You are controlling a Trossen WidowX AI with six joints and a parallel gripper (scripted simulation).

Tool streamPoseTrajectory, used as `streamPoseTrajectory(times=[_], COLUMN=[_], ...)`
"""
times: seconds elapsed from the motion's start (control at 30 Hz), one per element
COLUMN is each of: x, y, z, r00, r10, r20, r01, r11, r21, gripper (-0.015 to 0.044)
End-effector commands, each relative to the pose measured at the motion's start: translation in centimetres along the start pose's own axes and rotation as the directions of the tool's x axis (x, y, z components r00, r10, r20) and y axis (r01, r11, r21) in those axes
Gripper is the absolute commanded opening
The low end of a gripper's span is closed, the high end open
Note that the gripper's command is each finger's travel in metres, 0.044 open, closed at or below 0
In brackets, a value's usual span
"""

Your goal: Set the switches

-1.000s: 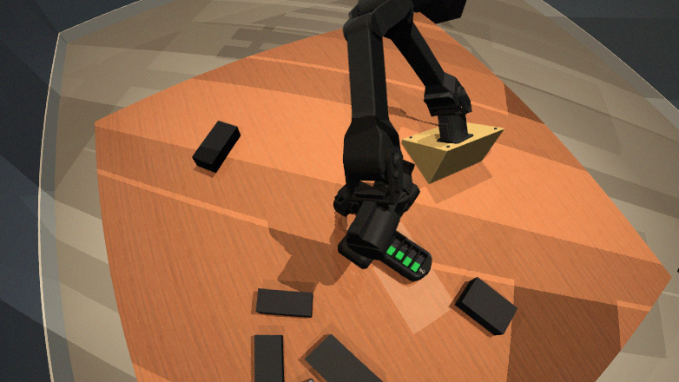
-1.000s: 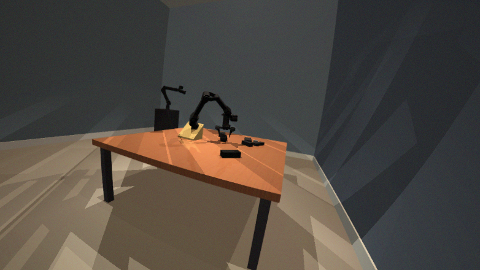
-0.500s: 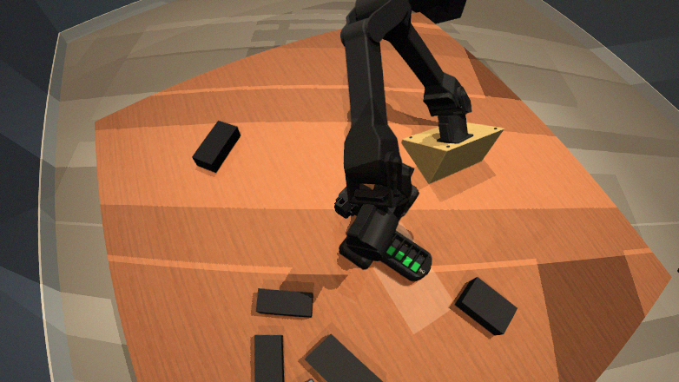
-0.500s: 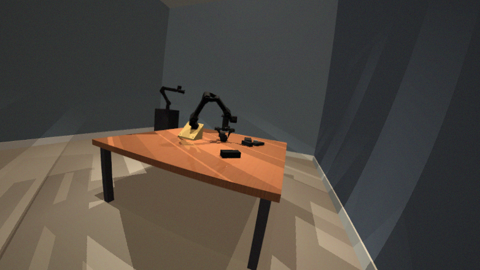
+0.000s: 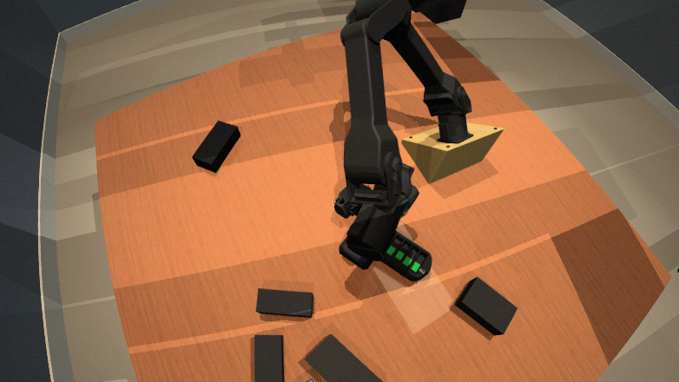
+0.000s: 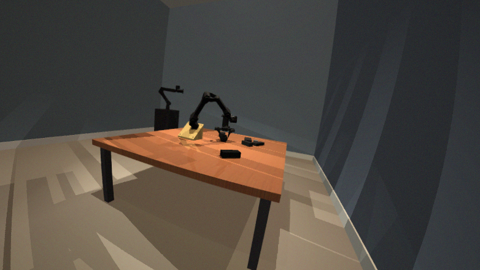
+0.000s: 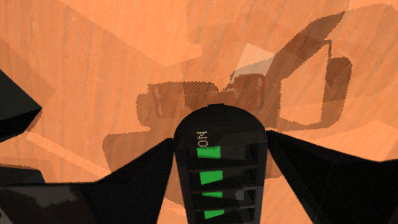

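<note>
The dark grey controller unit (image 5: 407,260) (image 6: 223,137) (image 7: 225,120) sits switches up, apparently on the bench, at the lower middle of the top view. My gripper (image 6: 224,134) (image 7: 219,139) is shut on it, one finger at each long side near the rounded end marked ON. Green faces show on four rocker switches in the wrist view; which ends are pressed down is hard to tell. The other switches are cut off there and hidden behind the hand in the top view. The label on the underside is hidden.
Dark blocks lie around: one at the upper left (image 5: 215,146) (image 6: 230,154), one at the right (image 5: 486,306), one left of the unit (image 5: 285,303) and two at the near edge (image 5: 268,358) (image 5: 341,358). The yellow wedge mount (image 5: 451,161) (image 6: 188,133) carries the arm's base.
</note>
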State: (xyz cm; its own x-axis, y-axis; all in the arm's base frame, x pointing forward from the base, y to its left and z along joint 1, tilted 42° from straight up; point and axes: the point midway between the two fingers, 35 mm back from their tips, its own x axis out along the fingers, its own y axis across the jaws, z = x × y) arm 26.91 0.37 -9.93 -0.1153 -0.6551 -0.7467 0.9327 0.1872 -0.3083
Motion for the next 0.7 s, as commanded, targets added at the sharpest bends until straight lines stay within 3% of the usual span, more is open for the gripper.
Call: streamPoseTrajectory(times=[0.0, 0.1, 0.67], x=[0.0, 0.0, -0.1], y=[0.3, 0.6, 1.6], z=[0.1, 0.1, 0.0], r00=[1.000, 1.000, 1.000], r10=[0.004, 0.004, 0.005], r20=[0.004, 0.004, 0.004], r01=[-0.004, -0.004, -0.005], r11=[1.000, 1.000, 1.000], r21=[-0.001, -0.001, -0.001], gripper=[0.0078, 0.0000, 0.0000])
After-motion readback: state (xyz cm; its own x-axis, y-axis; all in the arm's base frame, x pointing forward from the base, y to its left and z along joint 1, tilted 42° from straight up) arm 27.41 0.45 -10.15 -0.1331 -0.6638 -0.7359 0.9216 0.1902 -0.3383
